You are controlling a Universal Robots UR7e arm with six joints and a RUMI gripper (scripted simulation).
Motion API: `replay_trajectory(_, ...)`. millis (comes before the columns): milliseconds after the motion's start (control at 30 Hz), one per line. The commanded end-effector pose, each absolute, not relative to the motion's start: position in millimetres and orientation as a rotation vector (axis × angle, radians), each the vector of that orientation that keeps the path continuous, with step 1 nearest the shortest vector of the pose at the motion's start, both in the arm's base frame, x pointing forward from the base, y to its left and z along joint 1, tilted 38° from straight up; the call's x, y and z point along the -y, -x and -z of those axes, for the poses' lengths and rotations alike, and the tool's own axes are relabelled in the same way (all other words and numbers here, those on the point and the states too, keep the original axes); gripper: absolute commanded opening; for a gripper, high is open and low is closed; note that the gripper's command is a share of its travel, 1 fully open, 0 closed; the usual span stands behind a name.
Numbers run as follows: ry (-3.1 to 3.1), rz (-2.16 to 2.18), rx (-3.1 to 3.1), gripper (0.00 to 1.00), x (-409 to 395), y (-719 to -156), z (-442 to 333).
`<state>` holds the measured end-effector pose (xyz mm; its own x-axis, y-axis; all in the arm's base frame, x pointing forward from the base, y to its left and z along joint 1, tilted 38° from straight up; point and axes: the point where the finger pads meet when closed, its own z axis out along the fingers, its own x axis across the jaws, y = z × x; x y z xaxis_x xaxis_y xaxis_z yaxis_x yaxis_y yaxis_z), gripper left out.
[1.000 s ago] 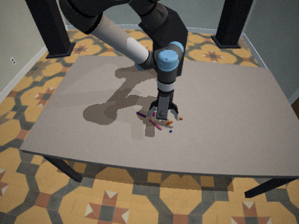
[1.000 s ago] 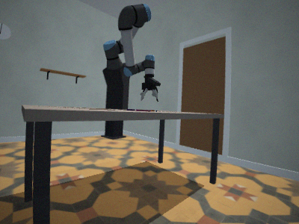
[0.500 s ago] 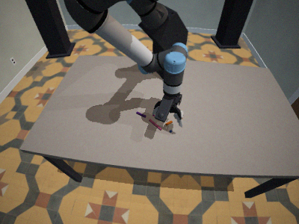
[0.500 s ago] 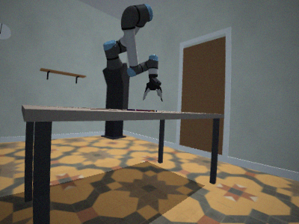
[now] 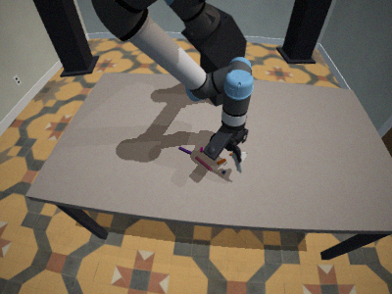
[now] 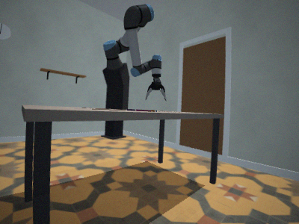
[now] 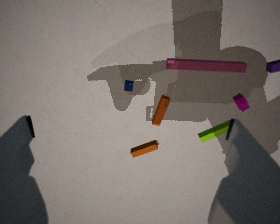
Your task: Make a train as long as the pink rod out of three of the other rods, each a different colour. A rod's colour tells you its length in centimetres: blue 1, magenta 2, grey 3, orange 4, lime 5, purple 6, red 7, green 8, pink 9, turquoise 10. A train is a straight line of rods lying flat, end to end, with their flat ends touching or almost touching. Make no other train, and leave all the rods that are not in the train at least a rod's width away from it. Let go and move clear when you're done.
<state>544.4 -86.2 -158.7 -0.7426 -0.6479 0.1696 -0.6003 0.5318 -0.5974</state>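
My gripper (image 5: 241, 162) (image 6: 155, 99) (image 7: 132, 118) is open and empty, above the table. The pink rod (image 5: 203, 164) (image 7: 206, 65) lies flat. In the wrist view a blue rod (image 7: 128, 85) lies to its left, and two orange rods, one (image 7: 161, 110) steeply slanted and one (image 7: 144, 149) nearer level, lie between the fingertips. A lime rod (image 7: 215, 131) reaches the right fingertip in the picture, which hides its end. A magenta rod (image 5: 201, 149) (image 7: 241, 102) lies below the pink rod's right end. A purple rod (image 5: 184, 150) (image 7: 273, 66) is cut off by the right edge. No rods touch.
The rods lie scattered on the grey-brown table (image 5: 304, 176) (image 6: 75, 114). The arm's shadow falls over several of them. In the top view the gripper hides the lime rod. In the exterior view the rods show only as a thin strip along the table top.
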Motion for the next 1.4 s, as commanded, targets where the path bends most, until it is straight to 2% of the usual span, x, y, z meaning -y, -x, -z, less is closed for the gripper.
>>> replay_trajectory(0, 0.968, 0.995, -2.720, 1.00, 80.3, -547.8, 160.2)
replay_trajectory(400, 0.933, 0.992, -2.725, 1.00, 78.5, -548.5, 160.7)
replay_trajectory(433, 0.933, 0.991, -2.726, 0.14, 78.6, -548.1, 160.8)
replay_trajectory(1367, 0.934, 0.991, -2.727, 0.14, 78.8, -547.5, 161.1)
